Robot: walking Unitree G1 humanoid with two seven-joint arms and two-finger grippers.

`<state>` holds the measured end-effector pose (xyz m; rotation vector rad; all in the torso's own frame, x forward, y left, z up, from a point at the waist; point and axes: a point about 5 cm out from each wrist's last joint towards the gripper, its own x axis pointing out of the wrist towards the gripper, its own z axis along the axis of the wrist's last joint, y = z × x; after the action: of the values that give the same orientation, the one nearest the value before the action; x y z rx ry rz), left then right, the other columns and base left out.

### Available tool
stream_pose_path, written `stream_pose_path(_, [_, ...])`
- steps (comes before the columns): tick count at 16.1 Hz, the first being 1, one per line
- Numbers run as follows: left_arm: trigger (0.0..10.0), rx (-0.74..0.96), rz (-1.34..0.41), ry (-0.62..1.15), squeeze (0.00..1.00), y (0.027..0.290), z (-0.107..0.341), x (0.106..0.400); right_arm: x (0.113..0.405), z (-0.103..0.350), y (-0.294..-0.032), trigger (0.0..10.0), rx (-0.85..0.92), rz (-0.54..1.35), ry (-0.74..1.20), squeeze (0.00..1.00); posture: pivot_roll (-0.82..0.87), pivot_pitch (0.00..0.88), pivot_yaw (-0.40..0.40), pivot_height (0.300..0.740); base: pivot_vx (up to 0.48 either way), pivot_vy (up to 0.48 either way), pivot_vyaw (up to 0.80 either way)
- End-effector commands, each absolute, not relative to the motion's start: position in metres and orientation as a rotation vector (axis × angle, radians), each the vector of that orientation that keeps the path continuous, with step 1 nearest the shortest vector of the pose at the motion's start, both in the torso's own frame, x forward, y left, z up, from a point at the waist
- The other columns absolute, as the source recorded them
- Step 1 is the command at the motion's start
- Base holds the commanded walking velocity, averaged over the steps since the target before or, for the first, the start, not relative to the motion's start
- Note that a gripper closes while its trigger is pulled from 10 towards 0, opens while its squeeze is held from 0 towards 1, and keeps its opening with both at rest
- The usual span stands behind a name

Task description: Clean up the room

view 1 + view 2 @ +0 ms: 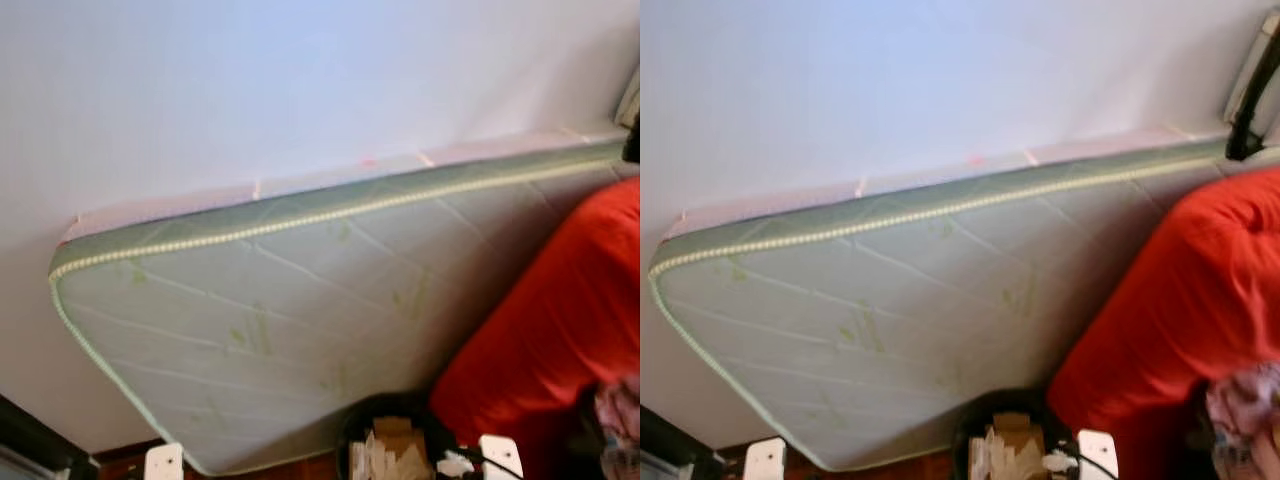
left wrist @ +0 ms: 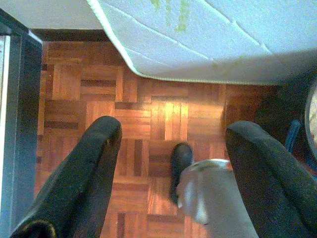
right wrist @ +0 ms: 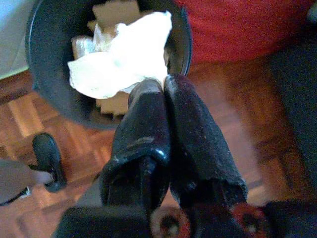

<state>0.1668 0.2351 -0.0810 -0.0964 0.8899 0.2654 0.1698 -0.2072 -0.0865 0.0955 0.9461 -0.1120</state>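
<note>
Tissue (image 3: 124, 54) pinched by right gripper (image 3: 164, 87) over the bin (image 3: 44, 64).
Left gripper (image 2: 171, 148) spread above parquet floor (image 2: 148, 109), lower frame.

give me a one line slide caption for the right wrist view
Right gripper, fingers pinched on a white crumpled paper, holds it over a black bin on parquet floor.

Pale green quilted mattress (image 1: 270, 330) is leaning on edge against a plain white wall (image 1: 250, 80). Red beanbag-like cushion (image 1: 560, 320) is resting against its right end. Wood parquet floor (image 2: 163, 119) is catching warm light. Dark furniture edge (image 2: 20, 124) is standing at the robot's left.
</note>
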Motion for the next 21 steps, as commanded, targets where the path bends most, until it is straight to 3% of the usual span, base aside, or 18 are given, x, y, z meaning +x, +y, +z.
stream_pose_path(1, [10.0, -0.083, 0.285, 0.898, 0.0, 0.243, -0.081, 0.161, 0.179, -0.084, -0.195, 10.0, 0.117, -0.07, 0.911, 0.0, -0.02, 0.0, 0.013, 0.74, 0.0, 0.0, 0.0])
stream_pose_path(7, [10.0, -0.099, 0.299, 0.845, 0.0, 0.251, -0.078, 0.159, 0.183, -0.08, -0.191, 10.0, 0.153, -0.013, 0.849, 0.0, -0.03, 0.0, 0.027, 0.74, 0.0, 0.0, 0.0])
stream_pose_path(12, [10.0, -0.11, 0.241, 0.676, 0.0, 0.236, -0.058, 0.203, 0.182, -0.079, -0.192, 10.0, 0.187, -0.001, 0.801, 0.0, 0.01, 0.021, 0.038, 0.74, 0.0, 0.0, 0.0])
stream_pose_path(15, [10.0, -0.112, 0.216, 0.57, 0.0, 0.233, -0.047, 0.218, 0.184, -0.077, -0.194, 10.0, 0.174, -0.009, 0.767, 0.0, 0.06, 0.091, 0.032, 0.74, 0.0, 0.0, 0.0])
stream_pose_path(16, [10.0, -0.111, 0.212, 0.532, 0.0, 0.233, -0.043, 0.221, 0.19, -0.073, -0.193, 10.0, 0.172, -0.014, 0.74, 0.0, 0.06, 0.103, 0.027, 0.74, 0.0, 0.0, 0.0])
stream_pose_path(17, [10.0, -0.094, 0.193, 0.367, 0.0, 0.228, -0.023, 0.237, 0.269, -0.027, -0.157, 10.0, 0.161, 0.029, 0.553, 0.0, 0.09, 0.133, 0.014, 0.74, 0.0, 0.0, 0.0])
stream_pose_path(21, [10.0, -0.078, 0.152, 0.242, 0.0, 0.206, -0.009, 0.241, 0.287, -0.011, -0.155, 10.0, 0.12, 0.077, 0.511, 0.0, 0.11, 0.189, 0.002, 0.74, 0.0, 0.0, 0.0])
